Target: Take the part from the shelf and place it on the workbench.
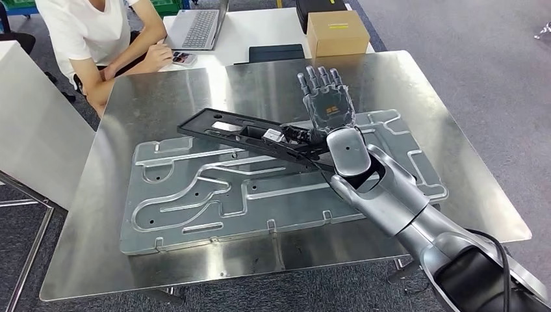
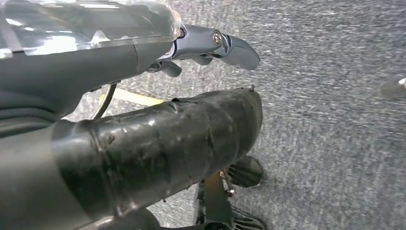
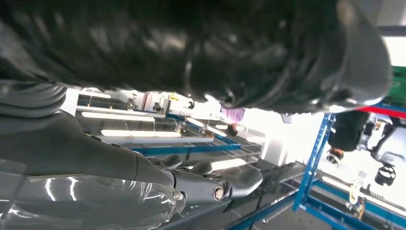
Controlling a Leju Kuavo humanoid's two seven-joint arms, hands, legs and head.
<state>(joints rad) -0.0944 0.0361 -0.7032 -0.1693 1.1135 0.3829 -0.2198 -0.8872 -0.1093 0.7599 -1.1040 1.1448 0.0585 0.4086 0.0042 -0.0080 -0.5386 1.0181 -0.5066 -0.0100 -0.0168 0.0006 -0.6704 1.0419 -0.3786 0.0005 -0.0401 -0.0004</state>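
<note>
R hand (image 1: 328,104) flat, fingers spread, holding nothing; black part (image 1: 253,135) just beside wrist.

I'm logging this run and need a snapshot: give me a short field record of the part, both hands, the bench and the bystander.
part: long black part lying across the grey stamped plate on the workbench
right hand: right hand over the part's near end, palm down, fingers straight; whether it touches the part cannot be told
left hand: left hand hanging above grey carpet, holding nothing, fingers bent
bystander: person seated at the far left corner
behind bench: laptop, cardboard box
</note>
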